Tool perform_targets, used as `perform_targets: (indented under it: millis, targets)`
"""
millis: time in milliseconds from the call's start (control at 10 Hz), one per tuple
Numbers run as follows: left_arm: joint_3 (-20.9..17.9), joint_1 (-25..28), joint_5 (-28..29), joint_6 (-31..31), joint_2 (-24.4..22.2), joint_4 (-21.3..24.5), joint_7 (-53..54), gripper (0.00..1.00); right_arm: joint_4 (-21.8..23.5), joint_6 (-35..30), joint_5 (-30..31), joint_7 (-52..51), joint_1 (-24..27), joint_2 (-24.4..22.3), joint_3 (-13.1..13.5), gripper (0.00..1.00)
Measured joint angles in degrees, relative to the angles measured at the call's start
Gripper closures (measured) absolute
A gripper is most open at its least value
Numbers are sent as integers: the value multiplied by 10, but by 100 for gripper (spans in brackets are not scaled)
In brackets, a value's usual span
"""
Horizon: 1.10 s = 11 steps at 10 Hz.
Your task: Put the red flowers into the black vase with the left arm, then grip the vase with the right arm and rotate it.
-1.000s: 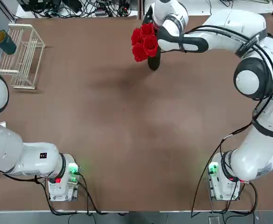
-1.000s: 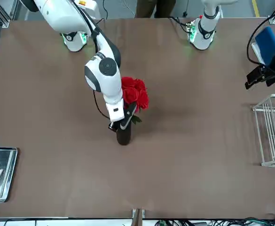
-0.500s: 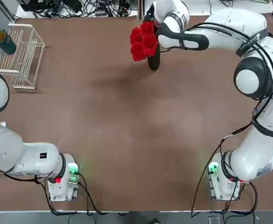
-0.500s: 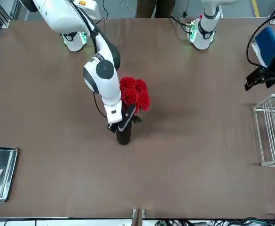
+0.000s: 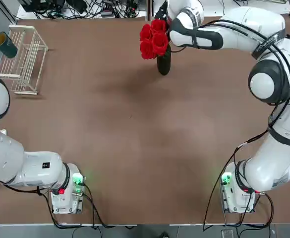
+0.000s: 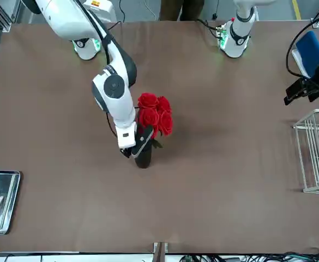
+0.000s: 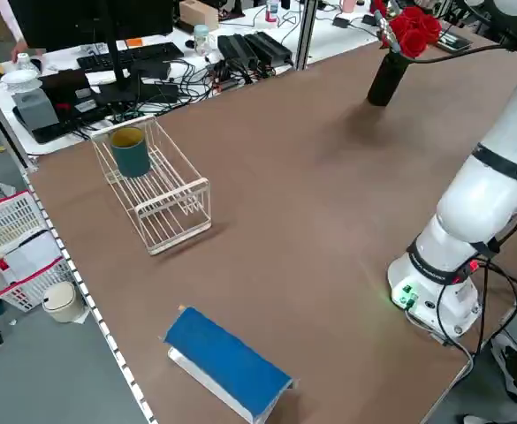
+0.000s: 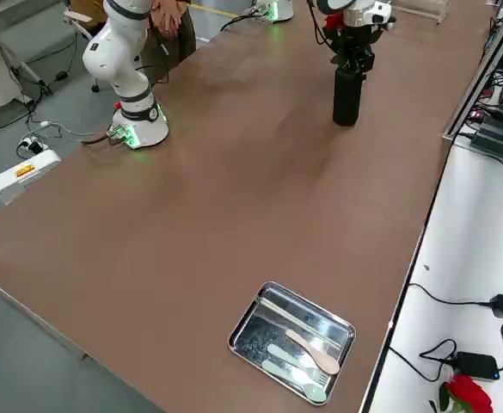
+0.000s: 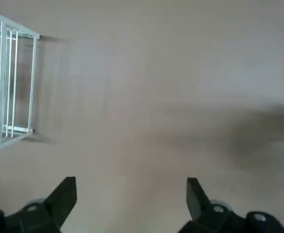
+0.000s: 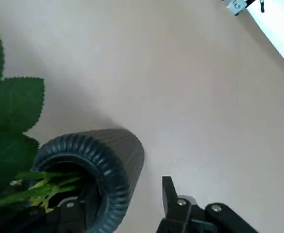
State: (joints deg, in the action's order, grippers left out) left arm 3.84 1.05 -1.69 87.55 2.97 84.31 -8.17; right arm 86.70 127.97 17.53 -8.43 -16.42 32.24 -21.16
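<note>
The black vase [image 5: 163,63] stands upright near the table's far edge, with the red flowers [image 5: 153,38] in it. Their green stems [image 10: 40,187] go down into its ribbed mouth [image 10: 95,160]. My right gripper [image 6: 137,145] is open beside the top of the vase. One of its fingers [image 10: 169,193] stands clear of the vase wall, while the other is dark against the rim. My left gripper [image 9: 129,196] is open with nothing in it. It hangs over bare table at my far left, away from the vase.
A white wire rack [image 5: 25,59] stands at the far left with a dark green cup [image 5: 6,44] at its end. A metal tray [image 6: 9,180] holding utensils lies by the far right edge. Cables and boxes crowd the space beyond the far edge.
My right gripper has opened off the vase a little but stayed right beside it. The flowers have shifted a little. The vase's base has stayed put.
</note>
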Motion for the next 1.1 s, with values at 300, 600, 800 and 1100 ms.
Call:
perform_targets:
  millis: [300,600,800,1100]
  targets:
    - [0,0,0,0,0,0,0,0,-9,-1,-25,-1,17,0,1,35]
    - [0,0,0,2,3,0,0,0,-16,-7,-40,-1,22,0,1,29]
    - [0,0,0,2,4,0,0,0,-25,-27,-50,-3,29,0,1,26]
    - [0,0,0,2,4,0,0,0,-41,-44,-60,-23,40,0,1,25]
